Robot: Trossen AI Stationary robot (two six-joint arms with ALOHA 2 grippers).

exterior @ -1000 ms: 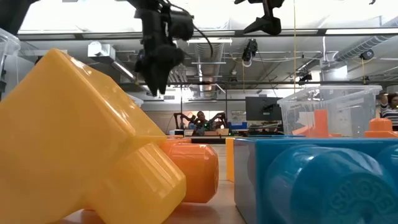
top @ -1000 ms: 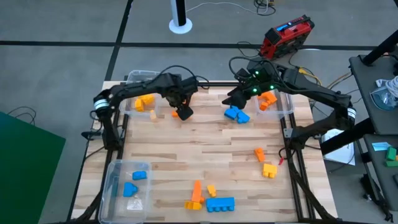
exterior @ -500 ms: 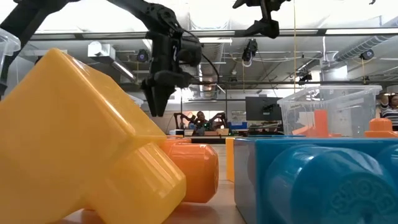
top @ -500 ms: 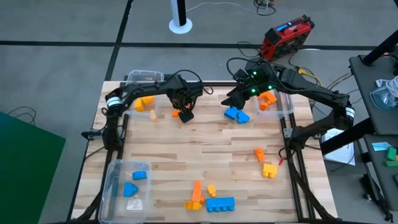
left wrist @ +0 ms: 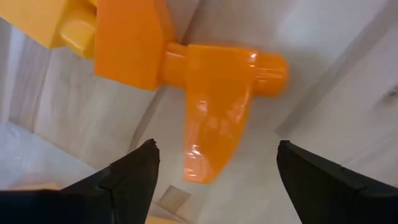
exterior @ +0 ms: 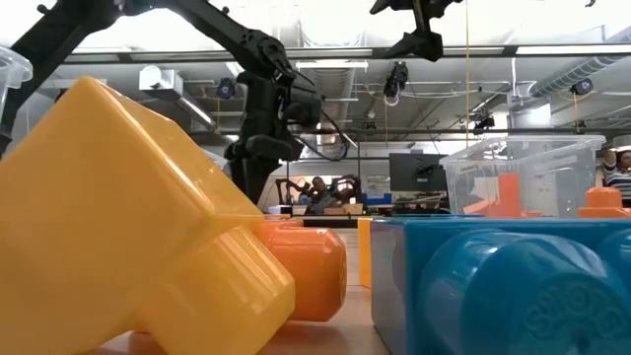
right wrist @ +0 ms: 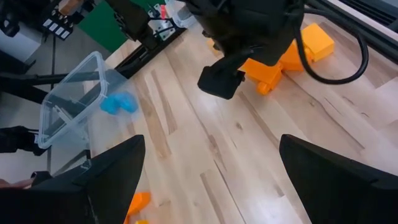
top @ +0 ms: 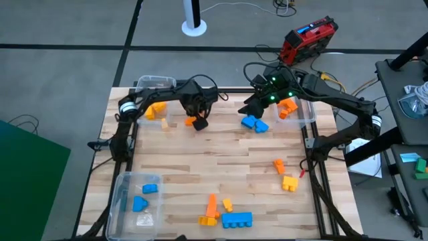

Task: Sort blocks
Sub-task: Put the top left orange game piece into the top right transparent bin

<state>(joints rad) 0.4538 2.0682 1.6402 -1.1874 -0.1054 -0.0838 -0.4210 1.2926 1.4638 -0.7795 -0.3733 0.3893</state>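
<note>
Here my left tool hangs wide above the orange block. Off-centre closing could knock it aside. Right tool: also wide.

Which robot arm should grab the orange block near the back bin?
Probably the left. Its gripper hangs right over the orange block with open fingers on both sides. The right gripper waits over the blue blocks.
</note>
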